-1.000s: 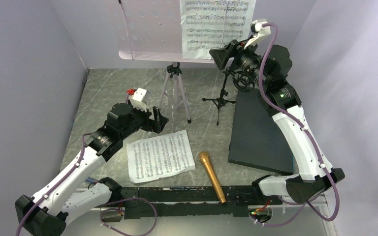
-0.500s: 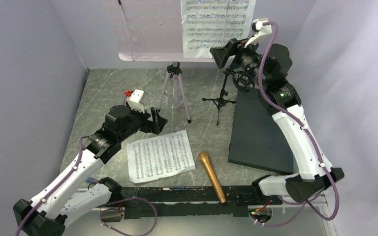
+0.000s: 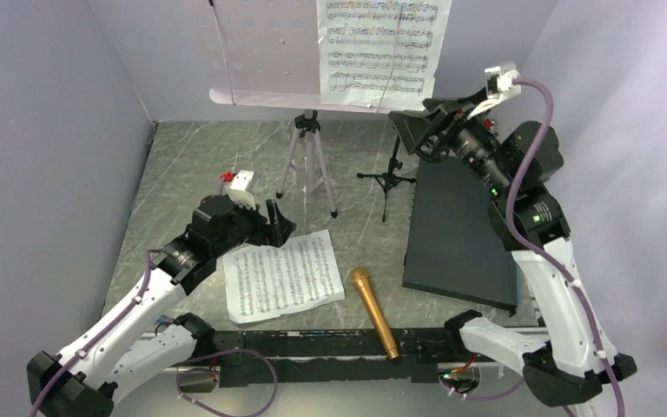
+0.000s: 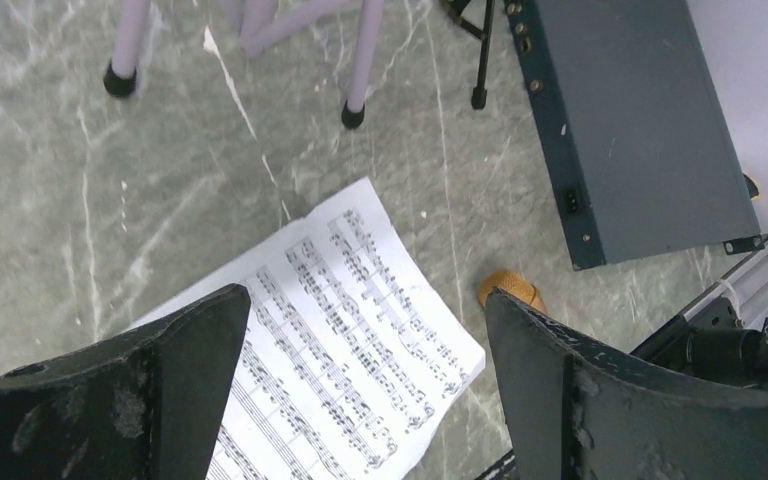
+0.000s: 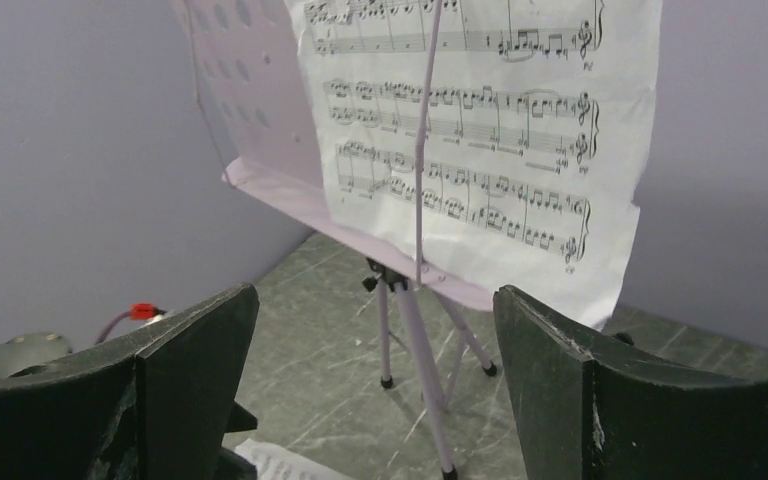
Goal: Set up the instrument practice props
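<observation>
The pale lilac music stand (image 3: 265, 52) stands at the back on its tripod (image 3: 311, 161). One music sheet (image 3: 378, 48) rests on the right of its desk; it also shows in the right wrist view (image 5: 480, 130). The second music sheet (image 3: 282, 275) lies flat on the table, seen too in the left wrist view (image 4: 350, 330). The gold microphone (image 3: 373, 311) lies to its right. The small black mic stand (image 3: 389, 174) stands right of the tripod. My left gripper (image 3: 280, 221) is open well above the middle of the flat sheet's upper edge. My right gripper (image 3: 410, 128) is open and empty, off the sheet on the stand.
A dark grey flat slab (image 3: 456, 230) lies at the right under my right arm. A red connector (image 3: 226, 178) peeks out behind my left wrist. Purple walls close the table on three sides. A black rail (image 3: 313, 343) runs along the near edge.
My right gripper has drawn back to the right, away from the sheet on the stand. My left gripper has moved down and nearer to the flat sheet.
</observation>
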Robot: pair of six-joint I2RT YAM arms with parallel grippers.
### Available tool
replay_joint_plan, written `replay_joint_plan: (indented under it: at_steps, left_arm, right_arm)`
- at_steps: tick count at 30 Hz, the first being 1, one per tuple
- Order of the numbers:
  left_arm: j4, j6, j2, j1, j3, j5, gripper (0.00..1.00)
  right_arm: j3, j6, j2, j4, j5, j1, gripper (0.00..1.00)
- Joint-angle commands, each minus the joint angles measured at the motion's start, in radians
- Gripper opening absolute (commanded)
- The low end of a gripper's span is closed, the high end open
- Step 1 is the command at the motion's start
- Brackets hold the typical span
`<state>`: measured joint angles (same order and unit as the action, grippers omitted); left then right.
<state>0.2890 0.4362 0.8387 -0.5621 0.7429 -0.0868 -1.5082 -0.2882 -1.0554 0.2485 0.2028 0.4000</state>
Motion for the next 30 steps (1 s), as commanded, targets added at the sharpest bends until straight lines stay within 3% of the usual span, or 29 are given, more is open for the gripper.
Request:
replay_joint_plan:
  at_steps: [1,11,18,23,27,30]
  left_arm:
    - [-0.020,0.102,-0.027,0.004,-0.058,-0.004,0.93]
    - [0.014,0.217,-0.011,0.004,-0.111,0.106,0.93]
    - [-0.123,0.117,0.005,0.008,-0.092,0.111,0.93]
    - [-0.193,-0.018,0.145,0.057,0.016,0.080,0.90]
    - [-0.249,-0.108,0.303,0.140,0.119,-0.028,0.75]
    - [-0.344,-0.147,0.413,0.203,0.174,-0.115,0.71]
  right_arm:
    - [0.066,-0.043,0.077,0.017,0.038,-0.001,0.93]
    - [0.202,-0.067,0.164,0.079,0.101,0.000,0.93]
    - [0.334,-0.083,0.152,0.024,0.173,0.000,0.93]
    - [0.448,-0.106,0.108,-0.094,0.268,0.000,0.96]
    - [0.502,-0.115,0.046,-0.193,0.321,0.006,0.97]
    - [0.495,-0.087,-0.019,-0.238,0.328,0.024,0.97]
